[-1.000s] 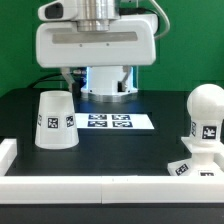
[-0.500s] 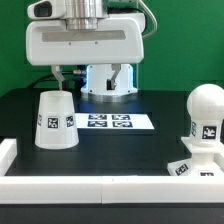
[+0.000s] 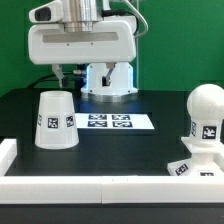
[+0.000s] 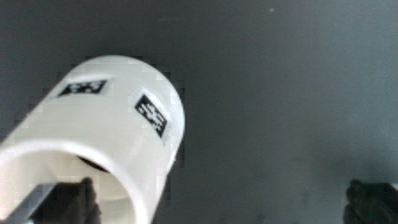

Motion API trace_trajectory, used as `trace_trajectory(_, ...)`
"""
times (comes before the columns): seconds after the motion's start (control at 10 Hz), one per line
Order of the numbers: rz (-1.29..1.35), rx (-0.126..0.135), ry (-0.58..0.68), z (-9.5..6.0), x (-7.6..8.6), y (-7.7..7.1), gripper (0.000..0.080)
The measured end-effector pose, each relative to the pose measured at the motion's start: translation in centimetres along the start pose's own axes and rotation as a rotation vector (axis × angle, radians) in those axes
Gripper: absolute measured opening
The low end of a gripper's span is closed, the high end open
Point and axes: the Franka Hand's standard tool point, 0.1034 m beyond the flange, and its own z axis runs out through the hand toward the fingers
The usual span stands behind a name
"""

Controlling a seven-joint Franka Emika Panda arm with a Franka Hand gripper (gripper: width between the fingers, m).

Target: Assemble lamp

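Note:
The tapered white shade (image 3: 55,120) stands wide end down on the black table at the exterior view's left. It also shows in the wrist view (image 4: 107,130), with one black fingertip (image 4: 64,204) beside its rim. The ball-shaped bulb (image 3: 206,112) sits on top of the blocky base (image 3: 194,167) at the exterior view's right. My gripper (image 3: 92,75) hangs high above the table behind the shade, jaws wide apart and empty. In the wrist view the gripper (image 4: 217,205) has part of the shade showing between its fingers.
The marker board (image 3: 108,122) lies flat in the middle of the table. A white rail (image 3: 90,190) runs along the table's front edge and up the exterior view's left side. The robot's pedestal (image 3: 108,88) stands behind the marker board.
My gripper has moved toward the exterior view's left, nearer above the shade. The shade, bulb and base have not moved.

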Motion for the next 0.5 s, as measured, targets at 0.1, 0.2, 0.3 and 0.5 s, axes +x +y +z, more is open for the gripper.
trace_trajectory(0.1,-0.003,-0.003,-0.003,0.3,0.0,0.1,0.0699)
trace_trajectory(0.2,-0.009,-0.006,-0.008,0.6,0.2,0.2,0.0699)
trace_trajectory(0.3,-0.023,-0.008,-0.013,1.0,0.2,0.3,0.0699)
trace_trajectory(0.5,-0.030,-0.012,-0.021,1.8,0.3,0.6,0.0699)
